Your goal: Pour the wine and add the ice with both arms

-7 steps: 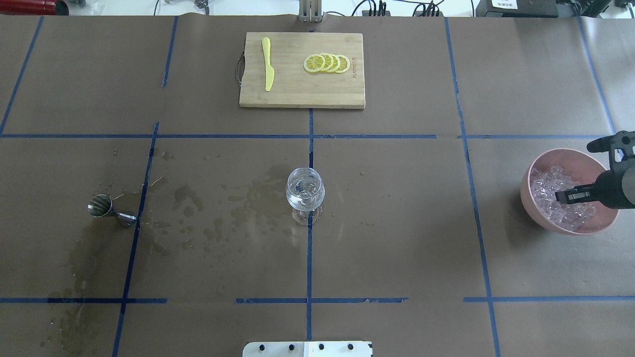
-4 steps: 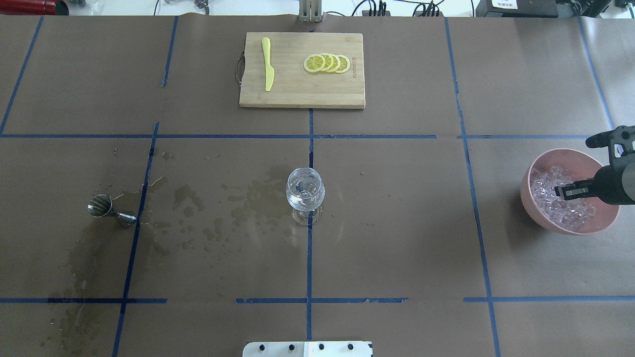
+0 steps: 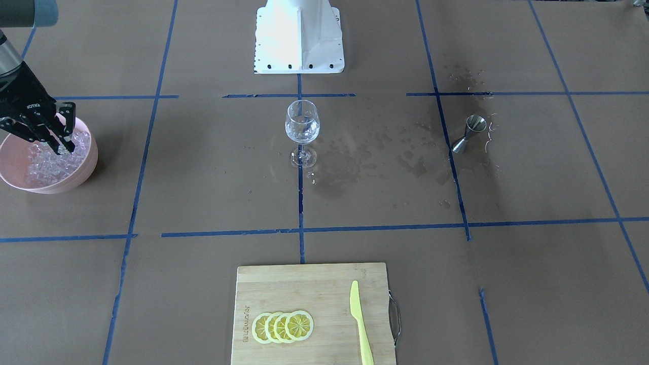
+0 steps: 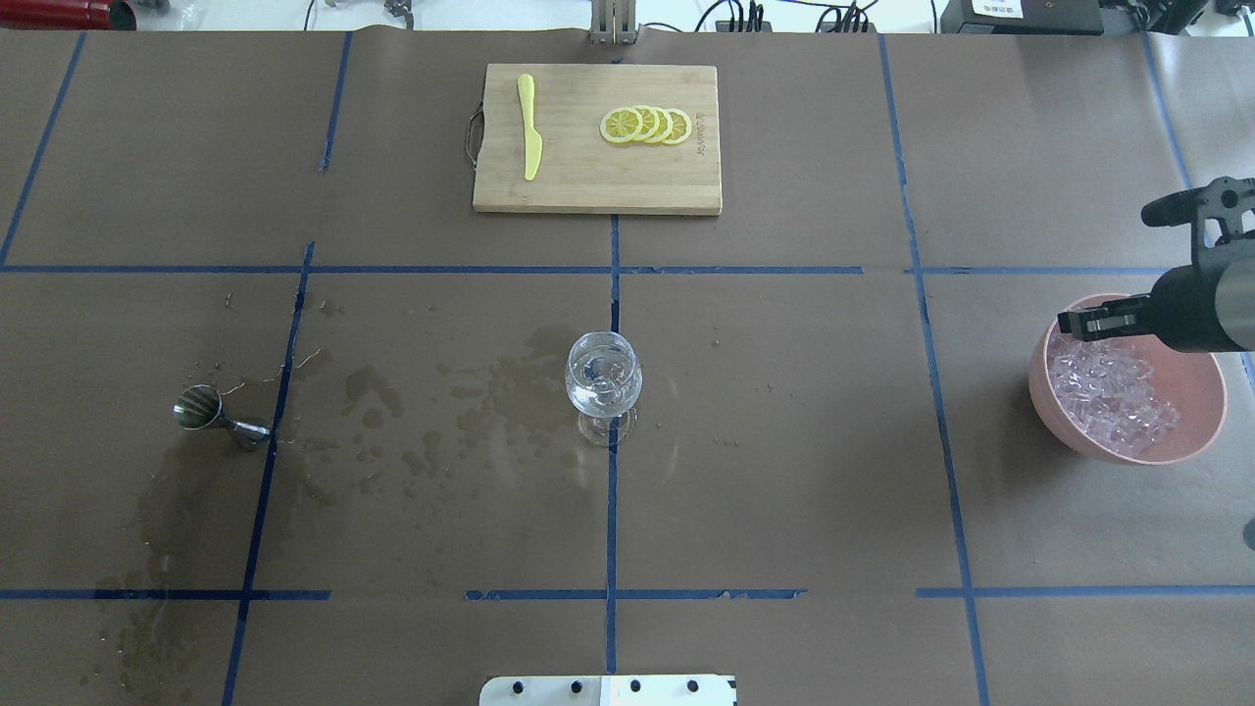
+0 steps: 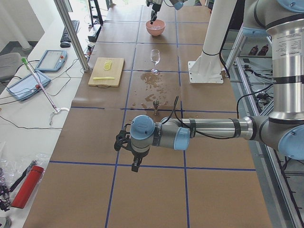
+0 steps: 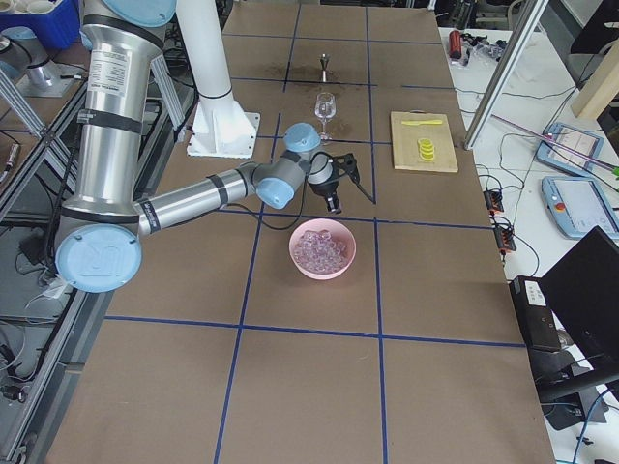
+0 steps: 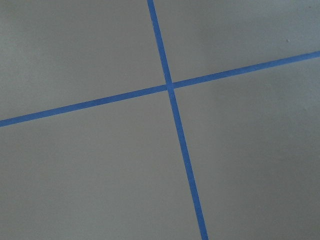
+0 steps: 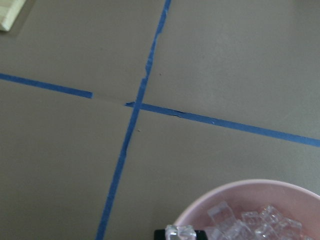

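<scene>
The right fingers (image 4: 1090, 322) are drawn narrow. The right wrist view shows a small clear glassy cube of ice (image 8: 181, 232) at their tips, so I judge they are pinching it, though the grip sits at that picture's bottom edge and is only partly seen. They hang just above the far inner rim of the round pink plastic bowl (image 4: 1201, 431), clear of the heap of clear ice cubes (image 4: 1113, 397) inside it.

From these fingers, the stemmed clear wine glass (image 4: 604, 378) lies toward the robot's left, well apart. It stands upright on a blue tape line at the middle of the brown paper-covered counter (image 4: 784, 441). A little clear, colourless wine (image 3: 302, 133) sits in its bowl. Its mouth faces straight up, so the cube would have to arrive above the rim.

The left fingers (image 5: 136, 164) hang over bare counter at the robot's left end, beyond the small steel hourglass-shaped jigger (image 4: 218, 415). I cannot tell whether they are wide or narrow.
</scene>
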`<state>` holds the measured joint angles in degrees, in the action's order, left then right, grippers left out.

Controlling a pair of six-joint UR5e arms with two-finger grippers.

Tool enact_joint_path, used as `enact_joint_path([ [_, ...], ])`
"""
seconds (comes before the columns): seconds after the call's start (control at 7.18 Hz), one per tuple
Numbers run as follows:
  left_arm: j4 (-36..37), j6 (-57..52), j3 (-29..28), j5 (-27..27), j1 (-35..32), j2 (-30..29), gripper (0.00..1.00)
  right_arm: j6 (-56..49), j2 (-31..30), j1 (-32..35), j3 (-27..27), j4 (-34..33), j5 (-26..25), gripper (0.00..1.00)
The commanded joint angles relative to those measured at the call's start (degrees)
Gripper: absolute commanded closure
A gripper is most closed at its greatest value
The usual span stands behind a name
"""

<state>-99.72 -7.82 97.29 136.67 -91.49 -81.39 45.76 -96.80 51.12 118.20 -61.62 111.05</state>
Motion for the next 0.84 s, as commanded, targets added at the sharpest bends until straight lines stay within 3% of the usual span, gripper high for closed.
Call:
enact_joint_path([
  [0.0,-0.04,0.00,0.09,0.00,0.00,0.00,0.00,5.37,14.20,-2.32,3.61,-18.12,-0.13,1.00],
  [0.14,-0.04,0.00,0.00,0.00,0.00,-0.09,0.00,10.53,21.67,-6.61,3.18,-23.58,-2.13,1.00],
  [0.28,-0.04,0.00,0.00,0.00,0.09,-0.09,0.00,15.19,29.75,-12.39,2.13,-30.77,-7.20,1.00],
  [0.42,-0.04,0.00,0.00,0.00,0.09,-0.09,0.00,19.41,38.36,-16.02,-1.80,-36.06,-11.77,1.00],
  [0.7,-0.04,0.00,0.00,0.00,0.09,-0.09,0.00,24.80,45.36,-21.04,-3.94,-37.78,-15.32,1.00],
])
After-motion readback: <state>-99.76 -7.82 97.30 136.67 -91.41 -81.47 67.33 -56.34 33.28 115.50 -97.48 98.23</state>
